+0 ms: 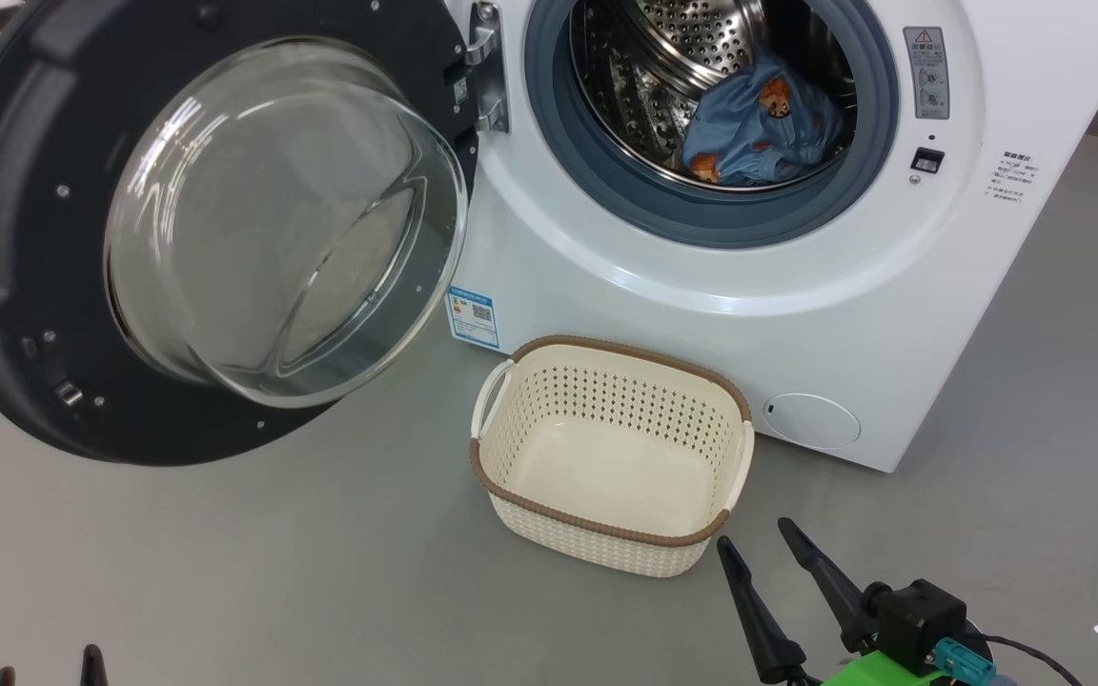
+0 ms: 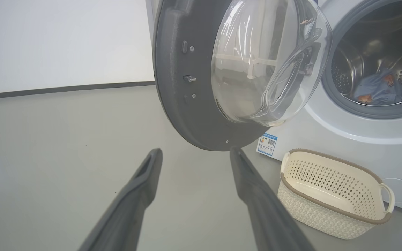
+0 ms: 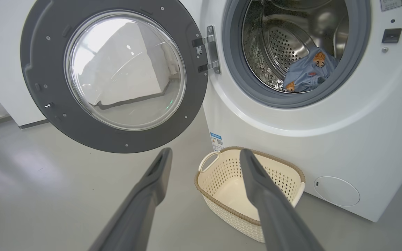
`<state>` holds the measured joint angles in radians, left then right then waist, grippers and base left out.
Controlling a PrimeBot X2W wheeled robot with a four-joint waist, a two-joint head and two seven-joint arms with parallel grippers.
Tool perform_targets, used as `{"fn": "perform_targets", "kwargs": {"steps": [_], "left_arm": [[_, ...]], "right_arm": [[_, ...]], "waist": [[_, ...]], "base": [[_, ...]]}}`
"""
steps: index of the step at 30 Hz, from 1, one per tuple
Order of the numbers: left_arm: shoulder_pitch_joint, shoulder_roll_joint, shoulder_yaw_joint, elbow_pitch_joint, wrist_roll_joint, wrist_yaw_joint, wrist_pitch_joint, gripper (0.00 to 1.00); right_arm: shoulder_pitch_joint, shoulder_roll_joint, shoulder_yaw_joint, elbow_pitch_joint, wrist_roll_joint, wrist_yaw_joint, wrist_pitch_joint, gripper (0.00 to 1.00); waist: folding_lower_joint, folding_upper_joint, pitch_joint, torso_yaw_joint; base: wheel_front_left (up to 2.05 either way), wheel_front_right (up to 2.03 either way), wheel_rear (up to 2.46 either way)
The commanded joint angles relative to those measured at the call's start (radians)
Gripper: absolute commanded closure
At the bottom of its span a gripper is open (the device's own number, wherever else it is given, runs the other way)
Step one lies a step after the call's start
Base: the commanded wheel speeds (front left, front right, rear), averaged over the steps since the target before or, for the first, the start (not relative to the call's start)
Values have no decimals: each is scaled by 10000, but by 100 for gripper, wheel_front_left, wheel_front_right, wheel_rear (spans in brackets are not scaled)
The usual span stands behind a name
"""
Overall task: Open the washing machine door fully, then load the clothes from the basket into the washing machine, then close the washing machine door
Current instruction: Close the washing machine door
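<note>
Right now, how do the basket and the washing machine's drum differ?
The basket is empty; the drum holds the blue bear-print clothes. The basket is cream plastic with a brown rim; the drum is shiny steel. The basket opens upward on the floor; the drum opens forward. Both have perforated walls.
</note>
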<state>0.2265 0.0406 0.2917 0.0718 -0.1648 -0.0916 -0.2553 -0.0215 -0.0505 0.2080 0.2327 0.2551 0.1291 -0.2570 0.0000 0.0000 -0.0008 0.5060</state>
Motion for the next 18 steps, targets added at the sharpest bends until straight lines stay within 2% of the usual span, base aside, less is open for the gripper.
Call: {"fn": "perform_targets", "kwargs": {"steps": [1,18], "left_arm": [[-312,98,365,-245,-95,56,-65,0],[-350,97,178,-274,-114,147,-65,0]], "right_arm": [[-307,3,201,-220,-44,16,-48,0],[-96,3,30,-353,-77,16,-48,0]], "waist": [[0,0,-1,-7],[0,0,-14,-49]], "base": [[0,0,0],[0,0,0]]}}
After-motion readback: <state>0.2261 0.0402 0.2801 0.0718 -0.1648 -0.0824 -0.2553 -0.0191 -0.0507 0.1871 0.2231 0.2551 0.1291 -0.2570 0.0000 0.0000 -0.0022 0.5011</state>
